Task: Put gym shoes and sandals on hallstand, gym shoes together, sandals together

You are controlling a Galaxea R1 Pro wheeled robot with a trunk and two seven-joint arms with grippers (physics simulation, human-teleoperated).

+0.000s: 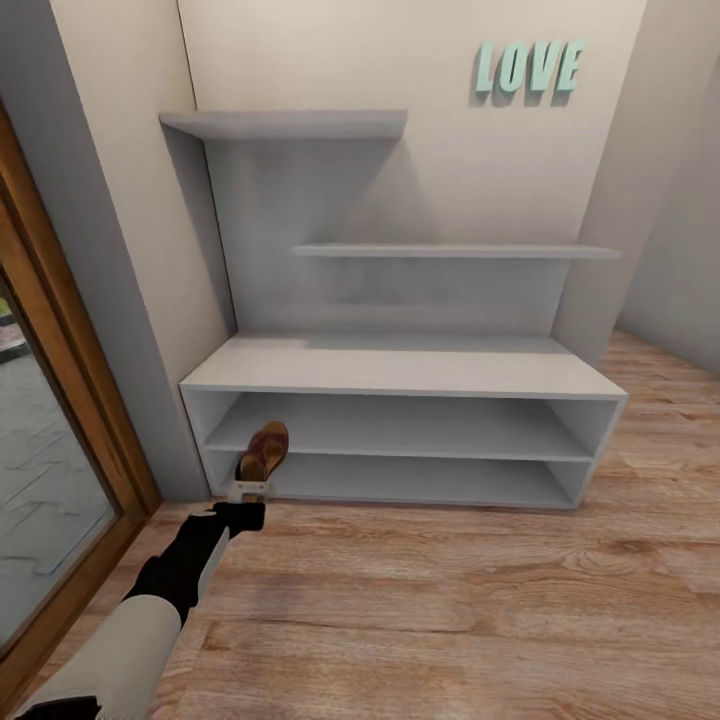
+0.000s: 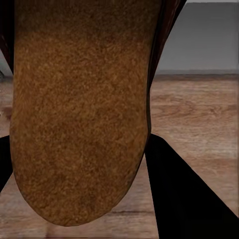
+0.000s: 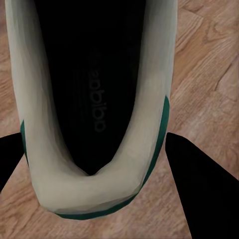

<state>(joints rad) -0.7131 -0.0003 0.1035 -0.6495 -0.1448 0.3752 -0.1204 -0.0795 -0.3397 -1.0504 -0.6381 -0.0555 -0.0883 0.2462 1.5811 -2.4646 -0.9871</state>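
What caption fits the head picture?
Left end effector holds a brown sandal at the shoe rack's lower shelf.

Sandal (image 2: 79,109) toe and gym shoe (image 3: 94,99) front, both cut off by frame edges.

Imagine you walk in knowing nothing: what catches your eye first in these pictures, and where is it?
The pale grey hallstand against the wall, with teal LOVE letters above it. At its lower left corner the left gripper holds a brown sandal at the bottom shelf. The right wrist view looks into a white gym shoe with green trim over the wood floor.
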